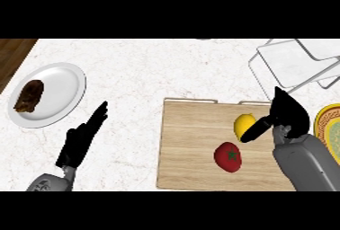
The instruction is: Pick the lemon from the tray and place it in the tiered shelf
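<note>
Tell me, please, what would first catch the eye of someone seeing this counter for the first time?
Most striking is the yellow lemon on the wooden tray at centre right, with the right hand reaching it, thumb against its side. A red tomato lies just below it on the same tray. At far left, a white plate carries a dark brown piece of food.

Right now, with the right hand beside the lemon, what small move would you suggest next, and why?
Probably close the right hand round the lemon: its thumb already lies against the fruit on the wooden tray, but the fingers don't yet enclose it.
</note>
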Robot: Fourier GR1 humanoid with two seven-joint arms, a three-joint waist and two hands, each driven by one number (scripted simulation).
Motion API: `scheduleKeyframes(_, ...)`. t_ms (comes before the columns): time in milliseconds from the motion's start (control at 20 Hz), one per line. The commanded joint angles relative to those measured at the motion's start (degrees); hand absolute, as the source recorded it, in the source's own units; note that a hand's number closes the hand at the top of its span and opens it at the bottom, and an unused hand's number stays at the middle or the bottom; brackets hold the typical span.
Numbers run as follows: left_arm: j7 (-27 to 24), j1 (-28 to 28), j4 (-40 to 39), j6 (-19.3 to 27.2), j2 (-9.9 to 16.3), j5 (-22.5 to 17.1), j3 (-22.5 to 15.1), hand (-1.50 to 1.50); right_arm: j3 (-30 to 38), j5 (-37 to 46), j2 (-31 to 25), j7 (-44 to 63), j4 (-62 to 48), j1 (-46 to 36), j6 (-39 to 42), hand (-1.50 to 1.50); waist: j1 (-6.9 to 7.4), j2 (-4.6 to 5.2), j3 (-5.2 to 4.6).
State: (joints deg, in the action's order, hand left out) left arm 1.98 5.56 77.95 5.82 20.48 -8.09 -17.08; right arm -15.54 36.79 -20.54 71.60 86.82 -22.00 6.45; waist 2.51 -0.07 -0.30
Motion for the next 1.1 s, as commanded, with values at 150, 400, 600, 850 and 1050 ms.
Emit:
scheduleKeyframes(150,-1.71,-2.48,-2.46,-1.08,1.11,-0.96,1.89,0.0,1.76,9.2,7.02,13.64,-8.46,-6.32,6.54,-1.5,-1.43,-0.06,-0.13)
scheduleKeyframes(400,-2.31,-3.78,-1.88,-1.44,0.81,-1.03,1.82,0.0,3.75,14.25,11.72,13.63,-10.39,-6.29,8.31,-1.5,-2.27,-0.24,0.0)
scheduleKeyframes(600,-0.32,-2.85,-0.14,0.28,0.87,0.4,1.74,0.0,6.25,17.04,14.53,13.62,-14.74,-8.84,10.02,-1.5,-1.6,-0.04,0.15)
scheduleKeyframes(850,-2.49,-4.26,-0.86,-0.98,0.72,-0.23,2.28,0.0,7.12,20.45,17.7,13.62,-15.35,-7.59,11.22,-1.5,-2.04,-0.03,0.16)
scheduleKeyframes(1050,-3.21,-4.87,-0.8,-1.15,0.01,0.26,1.8,0.0,7.86,23.45,19.9,13.62,-13.3,-6.55,11.89,-1.5,-2.53,-0.17,0.19)
